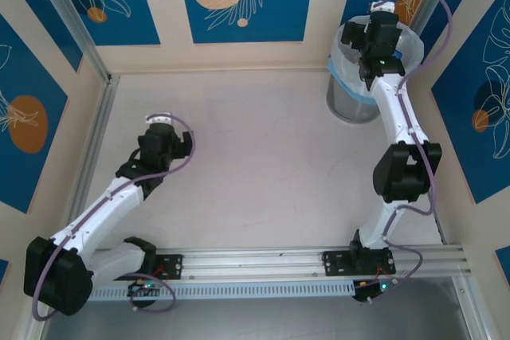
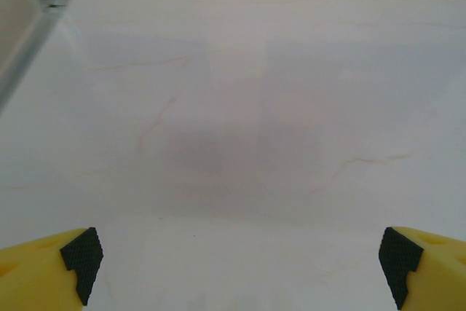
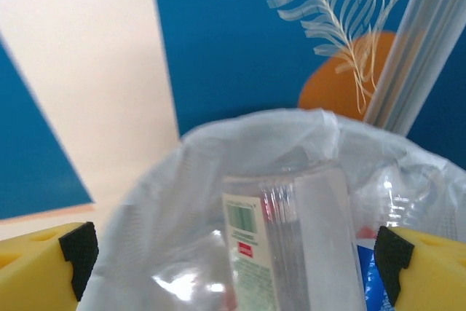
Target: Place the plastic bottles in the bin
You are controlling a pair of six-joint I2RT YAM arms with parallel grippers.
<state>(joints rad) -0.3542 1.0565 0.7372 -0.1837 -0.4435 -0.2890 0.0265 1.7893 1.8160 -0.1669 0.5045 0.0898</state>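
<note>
The right arm reaches to the table's far right corner, where the bin [image 1: 351,107] stands against the wall, and the right gripper [image 3: 234,260] hangs over its mouth. Its jaws are spread wide and grip nothing: the black pads [image 3: 77,255] sit well clear of the bottle [image 3: 291,245] between them. That bottle (clear, with a white and green label) stands roughly upright inside the bag [image 3: 218,151] that lines the bin. Whether it rests on something or is in mid-air I cannot tell. Just to its right shows what looks like a blue-labelled bottle [image 3: 368,271], mostly hidden.

The left gripper [image 2: 240,267] hovers low over the bare table [image 2: 240,107] on the left side, well apart from the bin. Its jaws are also wide open and hold nothing.
</note>
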